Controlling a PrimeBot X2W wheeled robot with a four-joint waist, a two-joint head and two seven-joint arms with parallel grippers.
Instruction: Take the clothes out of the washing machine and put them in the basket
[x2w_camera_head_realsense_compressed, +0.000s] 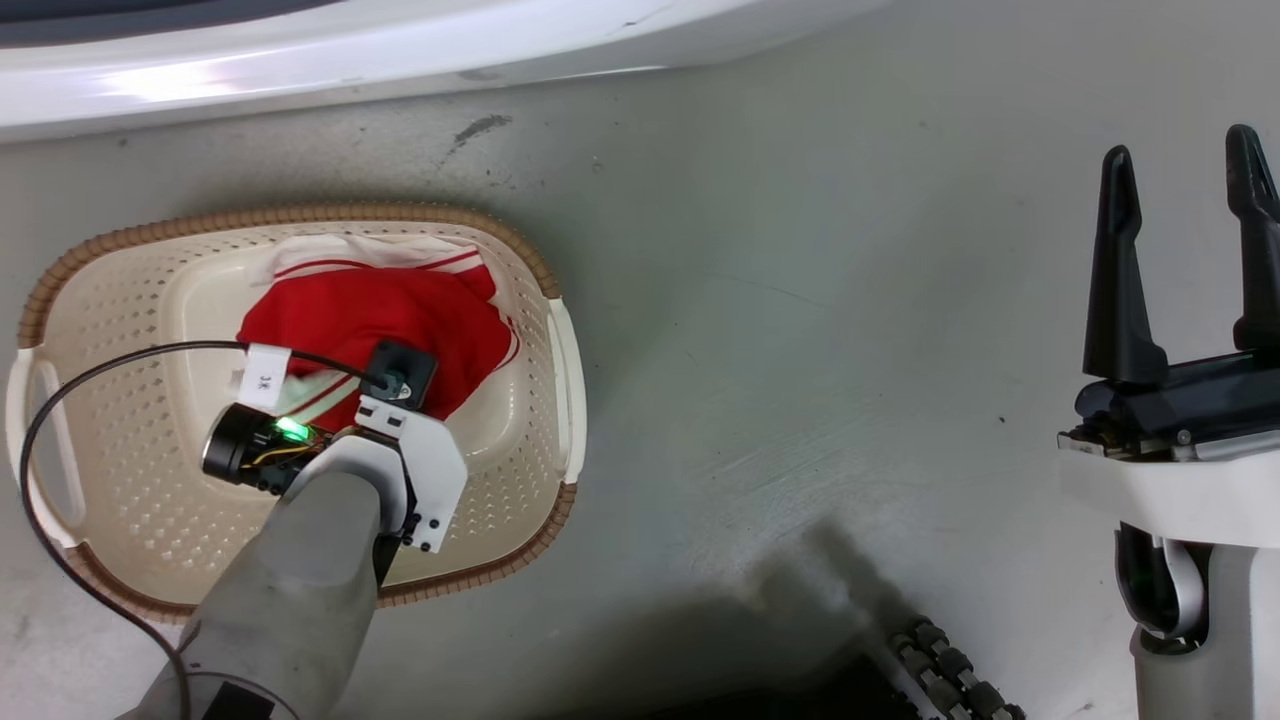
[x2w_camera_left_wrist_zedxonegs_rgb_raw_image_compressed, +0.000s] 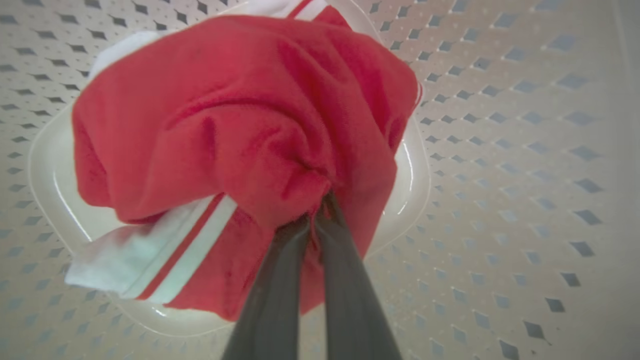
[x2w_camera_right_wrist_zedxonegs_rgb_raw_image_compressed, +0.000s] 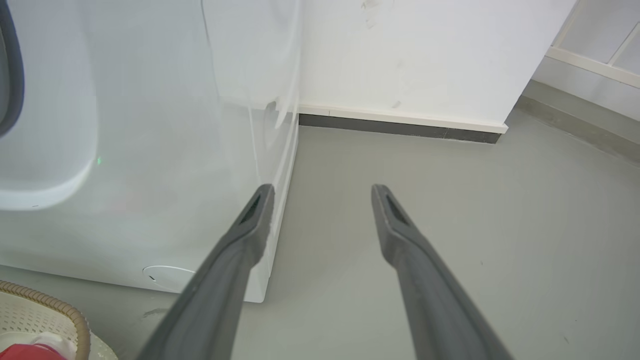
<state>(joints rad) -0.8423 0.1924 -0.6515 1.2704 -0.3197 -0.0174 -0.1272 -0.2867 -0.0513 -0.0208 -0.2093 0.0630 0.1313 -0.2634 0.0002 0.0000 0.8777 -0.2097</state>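
Left jaws pinch crumpled red clothes (x2w_camera_left_wrist_zedxonegs_rgb_raw_image_compressed: 240, 125), white striped trim, in basket (x2w_camera_head_realsense_compressed: 300, 216); right jaws gape empty.

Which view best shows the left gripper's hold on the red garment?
Left wrist view: the left gripper pinches a fold of the bright red fabric garment with white striped trim. Head view: the wrist hides the pinch, over the cream perforated basket. Right wrist view: a red sliver.
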